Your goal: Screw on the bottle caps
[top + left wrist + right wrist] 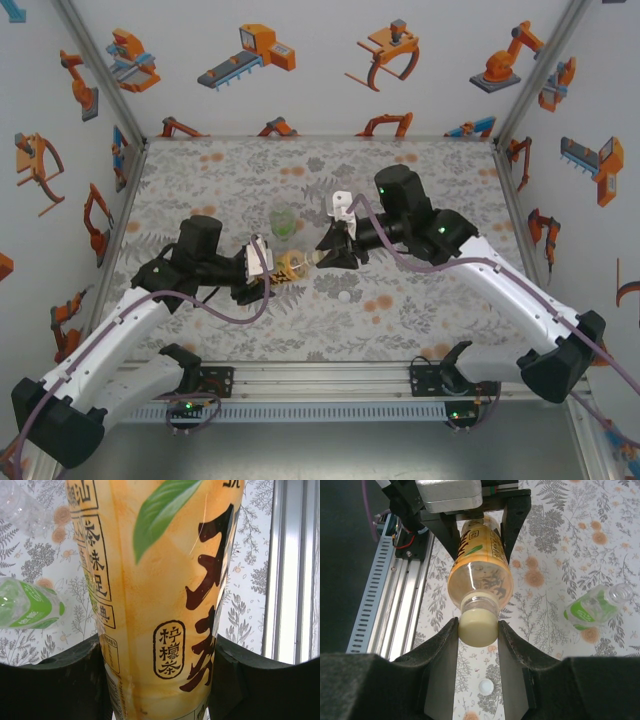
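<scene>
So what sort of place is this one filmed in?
Probably a lab data-collection booth, not a home: white walls printed with orange robot pictures, an aluminium mounting rail along the near edge, and a floral-print tabletop.

At the middle of the table (430, 180), the bottle (292, 264) is held tilted, cap end up, between the arms. The left gripper (262, 262) clasps its body from the left, and the right gripper (325, 258) is closed on the cap (478, 626) at its neck from the right. Behind it a second bottle (283, 222) stands upright, with perhaps a third bottle (20, 505) just beside it, too blurred to be sure. A loose cap (345, 296) lies on the table in front of the right gripper, toward the rail (320, 385).
</scene>
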Robot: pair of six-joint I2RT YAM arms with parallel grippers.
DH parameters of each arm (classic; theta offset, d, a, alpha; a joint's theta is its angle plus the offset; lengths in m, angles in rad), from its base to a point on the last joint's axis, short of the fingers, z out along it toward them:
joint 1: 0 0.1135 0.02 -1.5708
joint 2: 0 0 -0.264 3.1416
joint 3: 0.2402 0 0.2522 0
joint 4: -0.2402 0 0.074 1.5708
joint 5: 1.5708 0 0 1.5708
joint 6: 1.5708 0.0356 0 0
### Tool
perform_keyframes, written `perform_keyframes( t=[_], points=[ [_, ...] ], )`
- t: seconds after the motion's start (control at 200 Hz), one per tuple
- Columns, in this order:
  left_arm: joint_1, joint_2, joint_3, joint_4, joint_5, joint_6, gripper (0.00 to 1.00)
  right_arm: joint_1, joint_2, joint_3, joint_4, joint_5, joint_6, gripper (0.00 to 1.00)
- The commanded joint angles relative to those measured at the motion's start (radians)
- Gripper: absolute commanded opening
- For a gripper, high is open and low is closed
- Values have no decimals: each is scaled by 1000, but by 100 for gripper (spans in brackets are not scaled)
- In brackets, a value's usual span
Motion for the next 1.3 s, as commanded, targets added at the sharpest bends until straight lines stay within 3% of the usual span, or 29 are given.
perform_keyframes(
  t=[0.0, 0.335, 0.971, 1.297],
  points=[
    [-7, -1, 34, -8, 43, -5, 0, 11, 8, 37, 4, -8, -11, 20],
    [-9, 6, 37, -20, 64, 4, 0, 16, 25, 48, -4, -2, -13, 20],
    [-18, 17, 42, -29, 56, 0, 0, 31, 91, 155, -206, -17, -150, 19],
    [-21, -10, 30, -5, 28, -18, 0, 39, 103, 147, -162, 1, -74, 17]
  ],
)
